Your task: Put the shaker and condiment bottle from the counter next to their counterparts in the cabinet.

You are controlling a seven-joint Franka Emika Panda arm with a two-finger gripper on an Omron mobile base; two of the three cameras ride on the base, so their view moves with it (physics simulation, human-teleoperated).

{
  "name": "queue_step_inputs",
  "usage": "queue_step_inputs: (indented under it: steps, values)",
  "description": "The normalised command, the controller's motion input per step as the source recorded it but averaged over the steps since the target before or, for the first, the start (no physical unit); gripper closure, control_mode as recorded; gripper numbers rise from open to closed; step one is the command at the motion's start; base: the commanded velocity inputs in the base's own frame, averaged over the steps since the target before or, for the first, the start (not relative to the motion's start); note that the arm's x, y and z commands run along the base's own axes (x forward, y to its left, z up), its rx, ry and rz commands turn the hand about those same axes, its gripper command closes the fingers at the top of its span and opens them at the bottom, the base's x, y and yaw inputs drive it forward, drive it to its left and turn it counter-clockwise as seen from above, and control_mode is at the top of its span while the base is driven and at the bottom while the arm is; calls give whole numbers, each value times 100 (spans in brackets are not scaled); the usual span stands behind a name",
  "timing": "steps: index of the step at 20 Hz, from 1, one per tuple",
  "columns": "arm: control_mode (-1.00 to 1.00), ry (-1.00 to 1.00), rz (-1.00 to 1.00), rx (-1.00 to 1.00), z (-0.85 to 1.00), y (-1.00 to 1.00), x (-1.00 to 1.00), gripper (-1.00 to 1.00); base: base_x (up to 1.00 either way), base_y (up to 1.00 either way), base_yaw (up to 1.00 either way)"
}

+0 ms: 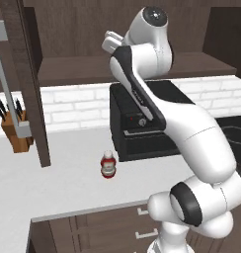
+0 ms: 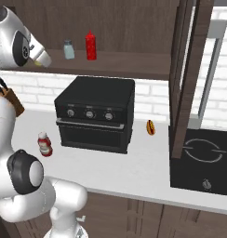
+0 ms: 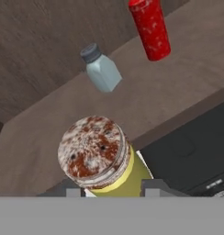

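Hand view shows our gripper (image 3: 114, 190) clamped on the small yellow shaker (image 3: 101, 158); we should ease toward twelve o'clock, setting it upright beside the blue-grey shaker (image 3: 101, 69).

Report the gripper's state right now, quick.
Gripper: shut on the yellow shaker, held at the cabinet shelf short of the blue-grey shaker.

No writing could be read anywhere: the whitish label on the condiment bottle (image 1: 108, 169) was a blur, and the black oven's (image 2: 94, 114) knobs carried no legible marks or numbers.
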Motion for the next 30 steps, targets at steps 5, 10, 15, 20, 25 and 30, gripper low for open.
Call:
queue_step_inputs:
  steps: [5, 10, 15, 20, 25, 30]
  values:
    - [-100, 1, 0, -2, -2, -1, 52, 100, 0, 0, 0]
    - [-100, 1, 0, -7, -15, 0, 47, 100, 0, 0, 0]
    - [-100, 0, 0, -5, -12, 0, 44, 100, 0, 0, 0]
    - [-100, 3, 0, -2, -1, 0, 37, 100, 0, 0, 0]
    - [-100, 8, 0, -4, -2, 3, 31, 100, 0, 0, 0]
    - [-100, 7, 0, -6, -2, 13, 29, 100, 0, 0, 0]
